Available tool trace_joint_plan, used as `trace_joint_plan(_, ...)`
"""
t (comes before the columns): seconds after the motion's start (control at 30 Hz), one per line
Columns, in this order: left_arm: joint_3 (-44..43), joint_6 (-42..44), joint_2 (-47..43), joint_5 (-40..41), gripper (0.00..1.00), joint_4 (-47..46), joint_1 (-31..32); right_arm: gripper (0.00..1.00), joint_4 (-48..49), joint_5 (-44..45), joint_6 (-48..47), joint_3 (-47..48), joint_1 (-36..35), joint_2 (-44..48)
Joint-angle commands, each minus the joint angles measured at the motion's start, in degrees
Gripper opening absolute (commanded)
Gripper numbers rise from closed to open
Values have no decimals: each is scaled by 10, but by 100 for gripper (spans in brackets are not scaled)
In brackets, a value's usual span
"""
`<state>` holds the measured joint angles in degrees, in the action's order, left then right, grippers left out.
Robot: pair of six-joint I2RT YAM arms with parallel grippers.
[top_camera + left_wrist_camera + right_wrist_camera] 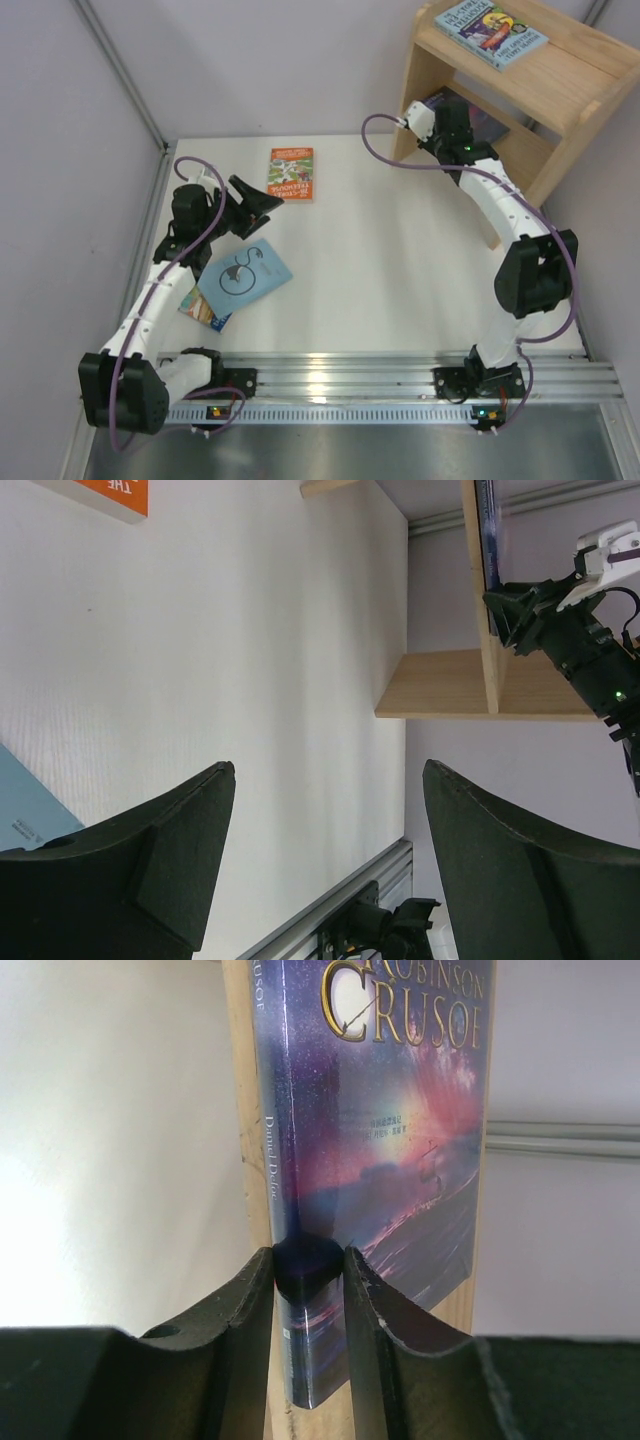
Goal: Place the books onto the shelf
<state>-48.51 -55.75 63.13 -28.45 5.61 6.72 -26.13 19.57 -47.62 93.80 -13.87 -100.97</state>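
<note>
Right pincer (308, 1260): you have it nearly closed against the purple galaxy book (400, 1110), the fingertips at the spine edge and front cover.
Purple galaxy book: in the overhead view it sits at the lower tier of the shelf (560, 85), upper right of the frame. In your right wrist view it lies flat against the wooden board.
Left pincer (250, 205): released, with the jaws spread wide and nothing between them. It is over the table (400, 280) at left of centre, between the orange book and the light-blue book.
Orange book (291, 173): flat on the table, upper centre, well apart from the shelf.
Light-blue book (245, 272): flat on the table at lower left, overlapping a colourful blue book (200, 308) beneath it.
Top tier: a second colourful blue book (490, 30) lies flat there.
</note>
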Motion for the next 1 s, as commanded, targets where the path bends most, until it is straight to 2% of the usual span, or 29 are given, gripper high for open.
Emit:
trace_joint_plan(0.0, -4, 9, -6, 1, 80, -29, 0, 29, 89, 4, -32, -2, 10, -19)
trace_joint_plan(0.3, -5, 4, -13, 2, 80, -26, 0, 27, 104, -8, -30, -13, 9, -18)
trace_joint_plan(0.5, -7, 0, -17, 2, 80, -26, 0, 36, 84, -8, -11, 13, -5, -14)
trace_joint_plan(0.67, -5, 0, -22, 2, 80, -26, 0, 39, 77, -7, -5, 24, -16, -10)
trace_joint_plan(0.97, -5, 0, -26, 1, 80, -24, 0, 29, 78, 6, -9, 13, -14, -9)
